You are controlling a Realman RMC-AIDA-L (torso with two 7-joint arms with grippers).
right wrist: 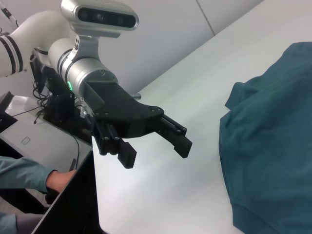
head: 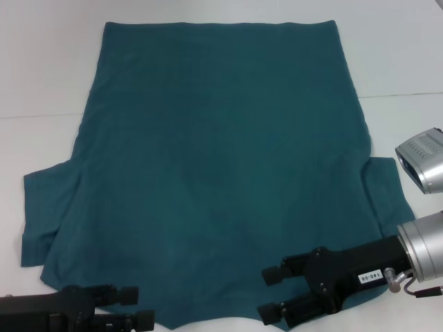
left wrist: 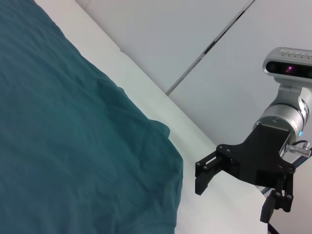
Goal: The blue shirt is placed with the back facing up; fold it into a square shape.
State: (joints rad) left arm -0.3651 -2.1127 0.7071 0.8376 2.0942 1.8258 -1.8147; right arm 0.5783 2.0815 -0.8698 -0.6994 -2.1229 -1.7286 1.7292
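Teal cotton — the shirt (head: 221, 180) lies flat on the white table (head: 41, 62), plain back up, both sleeves spread out. The left gripper (head: 135, 308) hangs at its near-left corner, fingers parted, holding nothing. The right gripper (head: 271, 294) sits over its near-right edge — fingers spread wide, empty too.

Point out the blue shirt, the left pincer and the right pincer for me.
blue shirt (head: 221, 173): head view, middle of the plain back.
left pincer (head: 135, 306): head view, between its fingertips.
right pincer (head: 271, 294): head view, between its open fingertips.
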